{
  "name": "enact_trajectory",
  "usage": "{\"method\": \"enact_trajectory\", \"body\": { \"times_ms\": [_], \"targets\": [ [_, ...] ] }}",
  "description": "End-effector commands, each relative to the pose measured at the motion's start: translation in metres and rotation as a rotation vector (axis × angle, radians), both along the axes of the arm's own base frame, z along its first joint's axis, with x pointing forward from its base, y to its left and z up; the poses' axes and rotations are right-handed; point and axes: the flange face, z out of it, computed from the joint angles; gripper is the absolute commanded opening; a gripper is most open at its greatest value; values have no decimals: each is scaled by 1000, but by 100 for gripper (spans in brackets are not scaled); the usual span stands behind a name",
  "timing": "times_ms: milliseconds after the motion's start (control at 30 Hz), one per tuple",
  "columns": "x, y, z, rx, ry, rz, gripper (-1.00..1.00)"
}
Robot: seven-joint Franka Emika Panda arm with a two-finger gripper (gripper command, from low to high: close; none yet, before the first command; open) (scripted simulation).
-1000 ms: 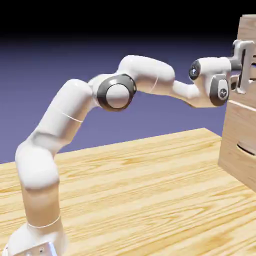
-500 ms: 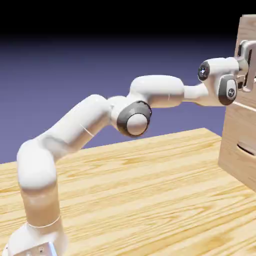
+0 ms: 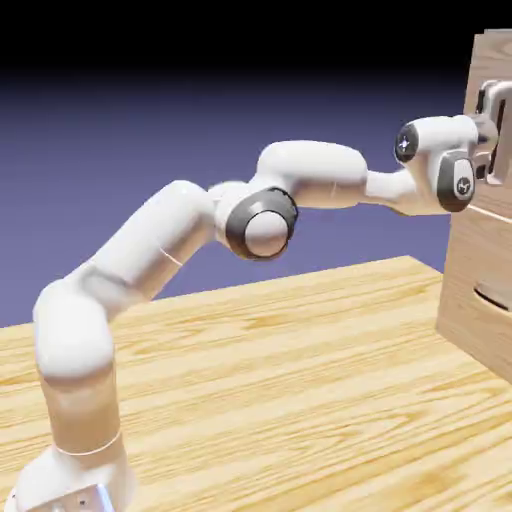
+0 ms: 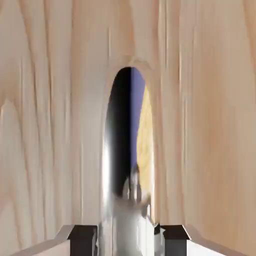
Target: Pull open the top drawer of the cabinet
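One tool (image 4: 128, 235) clamped on one handle (image 4: 125, 165).

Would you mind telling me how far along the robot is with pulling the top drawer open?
Done: the white arm has reached the tall pale wood-grain cabinet, and the gripper sits at the shiny metal handle of the flat pale top drawer front. In hand: the jaws flank the handle. Left: the pull itself; the front appears flush, not visibly out.

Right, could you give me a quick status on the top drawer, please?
Gripper at the top drawer, fingertips flanking its shiny handle. Grip not confirmed. Drawer looks closed. Nothing in the way.
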Motion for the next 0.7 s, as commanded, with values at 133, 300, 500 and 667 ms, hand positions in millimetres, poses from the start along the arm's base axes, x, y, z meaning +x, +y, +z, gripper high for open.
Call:
{"method": "enact_trajectory", "body": {
  "times_ms": [133,300,500,667],
  "targets": [
    [-21,-1,0,0,1,-1,-100],
    [-48,-1,0,0,1,-1,-100],
    [-87,-1,0,0,1,-1,-100],
    [-125,-1,0,0,1,-1,-100]
  ]
}}
